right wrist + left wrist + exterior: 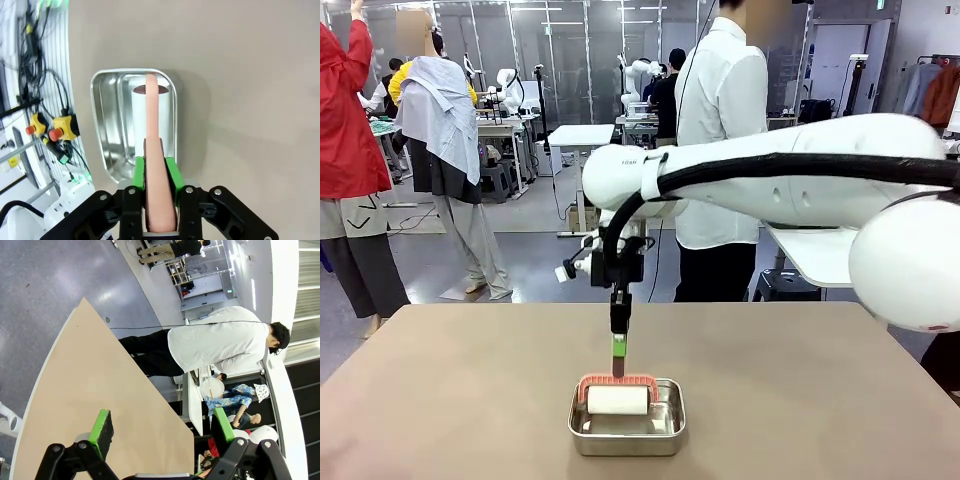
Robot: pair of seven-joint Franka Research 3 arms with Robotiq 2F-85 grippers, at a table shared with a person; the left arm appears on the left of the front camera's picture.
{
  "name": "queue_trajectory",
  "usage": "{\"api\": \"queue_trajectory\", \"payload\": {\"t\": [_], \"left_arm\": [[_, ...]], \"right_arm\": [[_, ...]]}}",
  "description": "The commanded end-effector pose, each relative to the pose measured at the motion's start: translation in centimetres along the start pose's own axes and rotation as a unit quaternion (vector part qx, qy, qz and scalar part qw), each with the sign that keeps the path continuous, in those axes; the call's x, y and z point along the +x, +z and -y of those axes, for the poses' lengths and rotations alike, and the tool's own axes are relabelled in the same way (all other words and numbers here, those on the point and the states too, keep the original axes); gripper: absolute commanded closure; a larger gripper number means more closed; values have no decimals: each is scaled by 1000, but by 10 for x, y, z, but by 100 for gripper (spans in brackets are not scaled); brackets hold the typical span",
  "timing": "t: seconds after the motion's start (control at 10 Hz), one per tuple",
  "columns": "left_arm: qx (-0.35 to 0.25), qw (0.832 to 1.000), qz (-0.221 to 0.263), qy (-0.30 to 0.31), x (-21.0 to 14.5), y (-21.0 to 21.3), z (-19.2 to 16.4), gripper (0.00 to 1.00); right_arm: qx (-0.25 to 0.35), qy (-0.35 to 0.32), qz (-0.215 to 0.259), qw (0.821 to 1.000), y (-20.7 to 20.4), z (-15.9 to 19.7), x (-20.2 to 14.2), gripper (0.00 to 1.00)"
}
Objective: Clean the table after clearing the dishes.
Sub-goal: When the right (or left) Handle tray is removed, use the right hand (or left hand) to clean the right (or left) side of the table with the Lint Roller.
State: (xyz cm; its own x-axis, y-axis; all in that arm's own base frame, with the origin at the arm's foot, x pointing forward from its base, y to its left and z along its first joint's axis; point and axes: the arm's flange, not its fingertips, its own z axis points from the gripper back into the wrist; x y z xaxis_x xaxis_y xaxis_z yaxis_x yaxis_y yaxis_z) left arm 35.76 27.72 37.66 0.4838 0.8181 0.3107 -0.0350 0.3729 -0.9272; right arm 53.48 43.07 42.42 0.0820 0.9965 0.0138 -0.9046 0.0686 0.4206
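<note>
Right claw [155, 172] clamped shut on the stiff pink handle [151, 120] of that light-looking roller [618, 400]; left claw [161, 426] gaped empty.

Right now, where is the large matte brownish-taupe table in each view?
Front view: the table spans the lower part.
Left wrist view: a slanted wedge at left.
Right wrist view: the backdrop, top and right.
Landmarks: the shiny rectangular steel tin, front and right wrist views; the person in the white shirt, front and left wrist.
</note>
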Motion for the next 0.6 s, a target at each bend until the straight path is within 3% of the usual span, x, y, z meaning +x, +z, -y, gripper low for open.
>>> {"api": "queue_trajectory", "payload": {"t": [0.0,0.1,0.3,0.5], "left_arm": [[-3,1000,-5,5,4,3,1,0],[-3,1000,-5,5,4,3,1,0],[-3,1000,-5,5,4,3,1,0],[-3,1000,-5,5,4,3,1,0]], "right_arm": [[-43,-115,72,990,38,-50,-47,100],[-30,-212,146,966,54,-58,-87,100],[-2,-340,285,896,56,-65,-184,100],[56,-427,410,804,38,-61,-258,100]]}}
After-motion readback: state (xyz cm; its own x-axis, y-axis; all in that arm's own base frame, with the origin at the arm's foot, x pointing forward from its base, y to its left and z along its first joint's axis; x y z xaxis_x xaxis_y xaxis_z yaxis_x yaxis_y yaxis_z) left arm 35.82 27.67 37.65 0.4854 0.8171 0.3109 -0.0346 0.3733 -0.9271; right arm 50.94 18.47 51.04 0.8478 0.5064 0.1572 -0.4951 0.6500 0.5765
